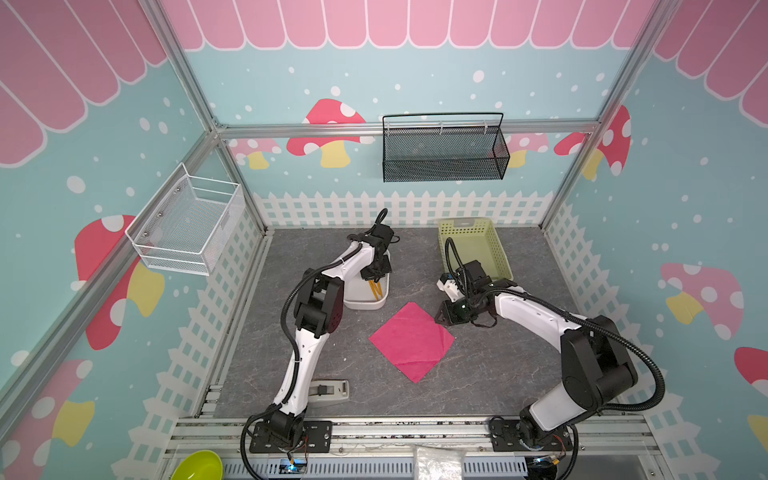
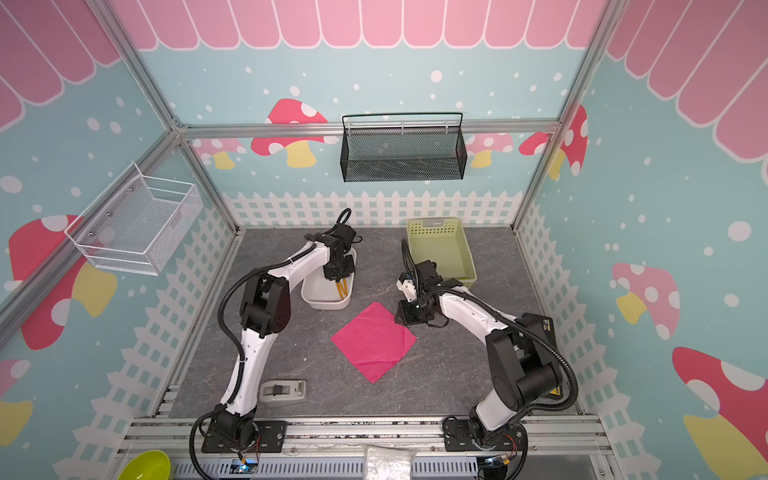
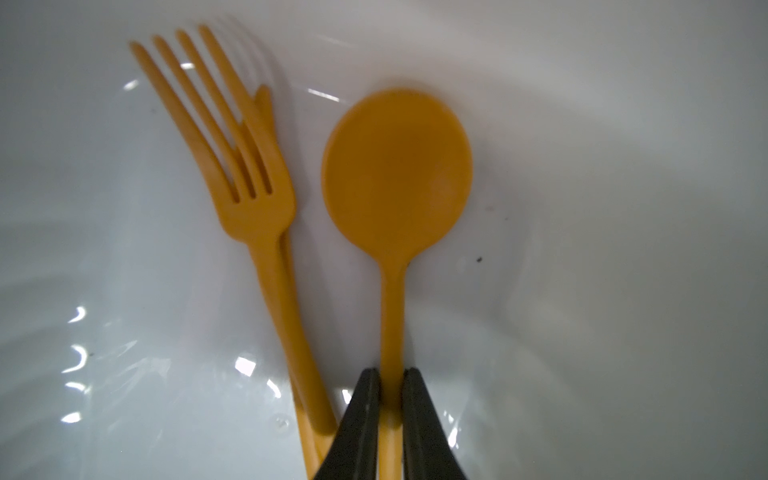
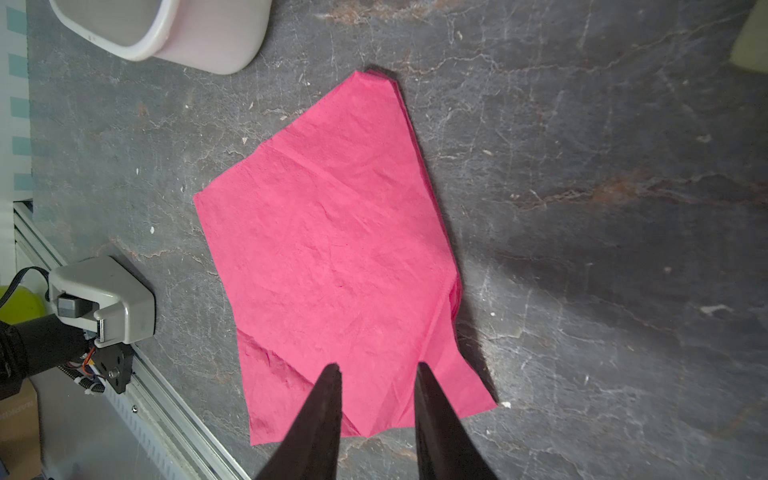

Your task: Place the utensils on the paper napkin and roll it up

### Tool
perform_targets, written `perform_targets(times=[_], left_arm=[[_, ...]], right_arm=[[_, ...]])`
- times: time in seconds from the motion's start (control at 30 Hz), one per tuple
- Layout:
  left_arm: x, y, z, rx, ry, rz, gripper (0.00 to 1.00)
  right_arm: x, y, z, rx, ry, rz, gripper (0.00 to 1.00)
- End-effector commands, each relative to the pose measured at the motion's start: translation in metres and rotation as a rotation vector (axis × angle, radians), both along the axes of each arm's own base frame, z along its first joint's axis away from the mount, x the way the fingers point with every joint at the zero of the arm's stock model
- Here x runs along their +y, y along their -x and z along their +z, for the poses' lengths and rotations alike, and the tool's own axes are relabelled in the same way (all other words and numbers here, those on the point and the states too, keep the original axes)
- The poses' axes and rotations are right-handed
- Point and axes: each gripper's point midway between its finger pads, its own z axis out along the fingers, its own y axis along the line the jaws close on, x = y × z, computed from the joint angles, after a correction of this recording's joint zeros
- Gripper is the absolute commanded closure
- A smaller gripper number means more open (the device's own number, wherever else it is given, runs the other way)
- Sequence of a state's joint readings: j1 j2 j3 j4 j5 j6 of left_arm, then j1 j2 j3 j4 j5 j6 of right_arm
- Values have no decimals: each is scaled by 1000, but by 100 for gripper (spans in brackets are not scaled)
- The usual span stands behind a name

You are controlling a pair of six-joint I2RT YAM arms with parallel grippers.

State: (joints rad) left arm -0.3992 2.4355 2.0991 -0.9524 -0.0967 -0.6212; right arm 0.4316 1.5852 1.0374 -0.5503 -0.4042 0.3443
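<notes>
Left hand pinches the spoon by its handle — might swivel, or snag the fork beside it. Right hand is open, empty.

Left arm reaches forward with the wrist bent down. Left pincer points downward, jaws pressed on the spoon handle. Right arm folds inward. Right pincer angles downward, jaws parted.

Both top views look steeply down from six o'clock on the whole grey stone-look tabletop, nearly alike. The left wrist camera sits close upon an orange plastic spoon. The right wrist camera, farther off, faces the magenta paper napkin that both top views show.
</notes>
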Motion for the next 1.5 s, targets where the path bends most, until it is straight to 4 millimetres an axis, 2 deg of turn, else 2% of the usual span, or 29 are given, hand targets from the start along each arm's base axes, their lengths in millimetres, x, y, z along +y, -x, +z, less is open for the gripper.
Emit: perform_targets(times=[0.0, 0.17, 0.27, 0.5, 0.7, 0.97, 1.0, 1.13, 1.3, 1.47], left_arm=[[-1, 16, -13, 66, -7, -21, 89], [-2, 18, -13, 72, -3, -40, 91], [-1, 16, -5, 59, -8, -54, 91], [4, 13, 35, -11, -20, -77, 91], [8, 20, 66, -55, -14, -89, 91], [18, 45, 102, -90, -5, -94, 91], [8, 52, 106, -95, -4, -115, 91], [2, 74, 121, -123, 10, -122, 91], [-14, 104, 127, -139, 22, -139, 91], [-35, 134, 119, -132, 29, -168, 91]], right_arm=[[-1, 1, 3, -1, -3, 10, 67], [0, -1, 6, -7, -7, 9, 67], [-1, -2, 9, -14, -4, 5, 67], [-2, -7, 16, -33, 9, 1, 67], [-4, -10, 20, -45, 22, -4, 67], [-10, -13, 26, -75, 48, -19, 67], [-11, -14, 27, -80, 54, -22, 67], [-15, -15, 29, -97, 66, -29, 67], [-21, -15, 30, -115, 81, -33, 68], [-29, -14, 30, -122, 85, -43, 67]])
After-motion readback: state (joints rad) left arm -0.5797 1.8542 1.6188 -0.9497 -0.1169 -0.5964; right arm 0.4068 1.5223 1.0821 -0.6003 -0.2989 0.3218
